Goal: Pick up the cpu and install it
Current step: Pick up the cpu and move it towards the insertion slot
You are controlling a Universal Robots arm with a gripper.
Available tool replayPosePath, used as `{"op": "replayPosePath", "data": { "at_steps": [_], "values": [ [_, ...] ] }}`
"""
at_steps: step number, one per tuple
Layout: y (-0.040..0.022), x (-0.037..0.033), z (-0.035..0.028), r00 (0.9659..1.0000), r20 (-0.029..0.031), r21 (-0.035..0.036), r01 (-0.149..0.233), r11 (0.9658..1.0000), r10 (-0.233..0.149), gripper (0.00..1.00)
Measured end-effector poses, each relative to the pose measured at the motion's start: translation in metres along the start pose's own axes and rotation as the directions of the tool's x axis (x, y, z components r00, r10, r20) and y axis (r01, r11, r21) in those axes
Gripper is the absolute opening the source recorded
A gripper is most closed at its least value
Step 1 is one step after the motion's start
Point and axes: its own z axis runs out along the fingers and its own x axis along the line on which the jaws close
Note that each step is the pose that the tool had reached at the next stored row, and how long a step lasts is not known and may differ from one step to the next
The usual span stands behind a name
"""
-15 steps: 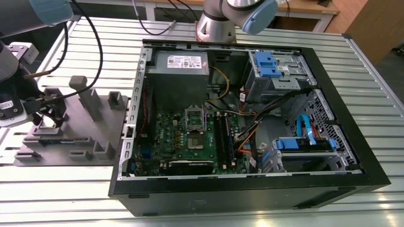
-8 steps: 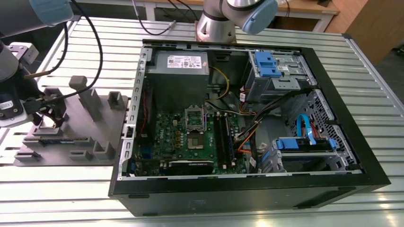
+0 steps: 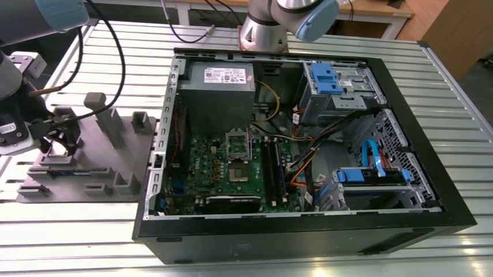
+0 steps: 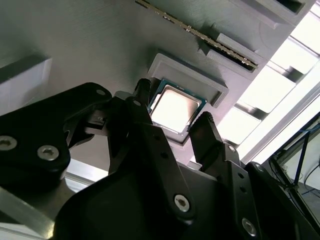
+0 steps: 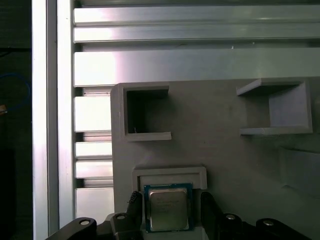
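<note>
The cpu (image 5: 167, 207) is a small square chip with a silvery top, lying flat in a shallow square recess of the grey moulded tray (image 5: 225, 150). In both wrist views my gripper (image 5: 171, 201) hangs just above it, open, with one black finger on each side of the chip. The fingers (image 4: 142, 100) flank the cpu (image 4: 175, 107) without closing on it. In the exterior view my gripper (image 3: 58, 137) is over the tray (image 3: 100, 179), at that view's left. The open computer case (image 3: 308, 144) holds the green motherboard with its socket (image 3: 238, 172).
A long thin memory stick (image 4: 200, 35) lies in a tray slot near the cpu. Upright grey posts (image 3: 108, 118) rise from the tray beside my gripper. The case's metal wall (image 3: 163, 150) stands between the tray and the motherboard. Everything rests on a slatted aluminium table (image 3: 69, 231).
</note>
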Motion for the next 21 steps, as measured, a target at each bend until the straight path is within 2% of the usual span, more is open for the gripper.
{"op": "replayPosePath", "data": {
  "at_steps": [11,21],
  "values": [
    [0.0000,0.0001,-0.0023,1.0000,0.0001,0.0000,0.000,1.0000,0.000,0.60],
    [-0.0002,0.0001,-0.0007,0.9998,-0.0018,-0.0004,0.021,0.9998,-0.021,0.60]
  ]
}}
